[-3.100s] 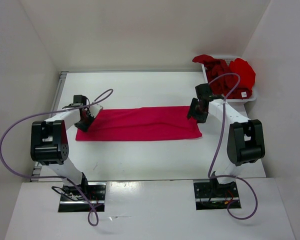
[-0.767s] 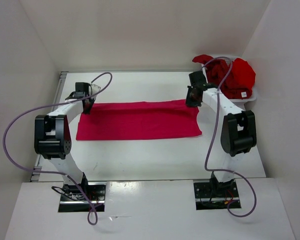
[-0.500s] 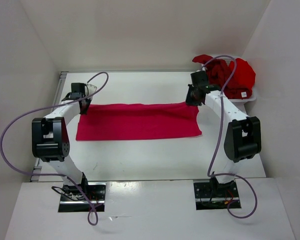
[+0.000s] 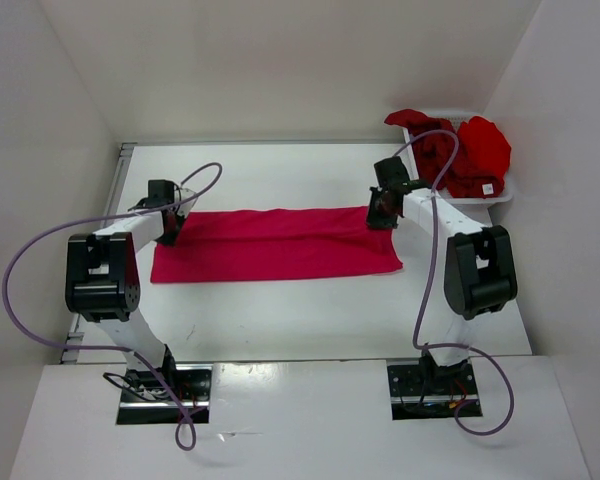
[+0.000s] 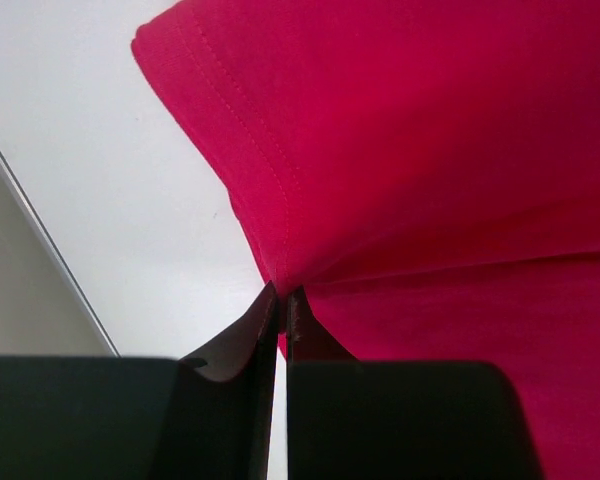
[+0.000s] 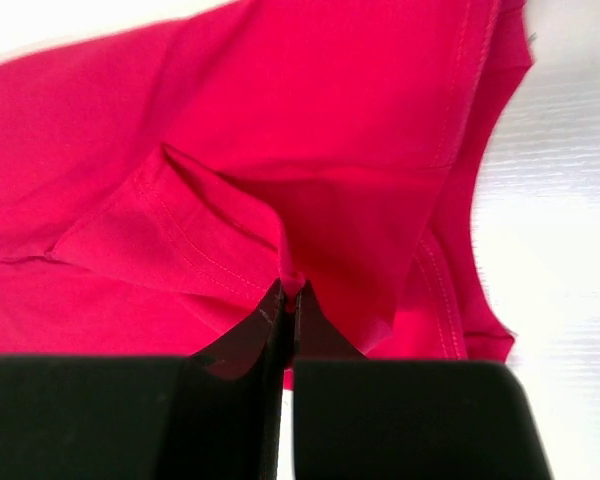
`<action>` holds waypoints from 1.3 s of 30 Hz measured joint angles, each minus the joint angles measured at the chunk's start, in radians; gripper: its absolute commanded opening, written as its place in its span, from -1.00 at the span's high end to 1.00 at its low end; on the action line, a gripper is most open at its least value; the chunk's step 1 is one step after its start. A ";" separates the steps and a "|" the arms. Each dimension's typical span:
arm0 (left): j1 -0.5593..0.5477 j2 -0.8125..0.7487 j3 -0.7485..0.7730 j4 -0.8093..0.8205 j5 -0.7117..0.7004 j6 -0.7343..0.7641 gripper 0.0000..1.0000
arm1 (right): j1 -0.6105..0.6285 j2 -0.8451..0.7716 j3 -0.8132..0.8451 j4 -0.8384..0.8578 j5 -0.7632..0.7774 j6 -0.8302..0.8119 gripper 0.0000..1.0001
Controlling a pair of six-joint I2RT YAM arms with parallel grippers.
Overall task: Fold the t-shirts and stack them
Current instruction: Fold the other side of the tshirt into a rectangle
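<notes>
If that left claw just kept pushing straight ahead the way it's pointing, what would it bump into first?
The left gripper is shut on the edge of the crimson t-shirt, so that cloth lies straight ahead. Just beneath it is probably the white table, though depth is hard to judge.

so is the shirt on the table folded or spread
Folded: the t-shirt lies as a narrow band, layers doubled in wrist views.

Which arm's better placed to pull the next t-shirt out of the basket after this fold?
Right, likely. The basket holding the red t-shirts sits far right, beyond the right gripper; the left gripper is across the table. Both are shut on far corners of the crimson t-shirt.
</notes>
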 measured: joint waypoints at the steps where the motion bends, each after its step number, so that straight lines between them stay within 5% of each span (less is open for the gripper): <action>1: -0.003 0.001 -0.004 0.003 -0.005 0.000 0.90 | 0.003 0.006 0.000 0.000 -0.001 0.002 1.00; 10: -0.019 0.002 -0.018 0.003 -0.032 0.026 0.53 | 0.013 0.028 -0.018 -0.003 0.002 0.002 0.88; 12: -0.024 0.002 -0.024 0.002 -0.034 0.034 0.11 | 0.013 0.028 -0.018 -0.003 0.005 0.002 0.43; 15: -0.027 0.000 -0.026 -0.006 -0.032 0.036 -0.26 | 0.013 0.028 -0.019 -0.004 0.006 -0.012 0.00; 18: -0.027 -0.034 -0.029 -0.027 -0.006 0.032 -0.40 | 0.013 0.015 -0.032 -0.004 -0.014 -0.036 -0.06; 25: -0.027 -0.197 0.000 -0.063 0.069 0.011 -0.54 | 0.111 -0.034 0.008 0.004 -0.020 -0.058 -0.08; 31: -0.027 -0.143 0.060 -0.053 0.065 -0.029 -0.54 | 0.220 0.212 0.261 0.017 0.044 -0.043 -0.08; 32: -0.025 -0.126 0.060 -0.051 0.061 -0.032 -0.54 | 0.221 0.249 0.275 0.018 0.051 -0.038 -0.08; 33: -0.024 -0.111 0.060 -0.054 0.059 -0.034 -0.54 | 0.221 0.279 0.282 0.016 0.063 -0.030 -0.31; 39: -0.009 -0.086 0.061 -0.064 0.058 -0.056 -0.54 | 0.220 0.373 0.336 -0.011 0.120 0.003 -0.31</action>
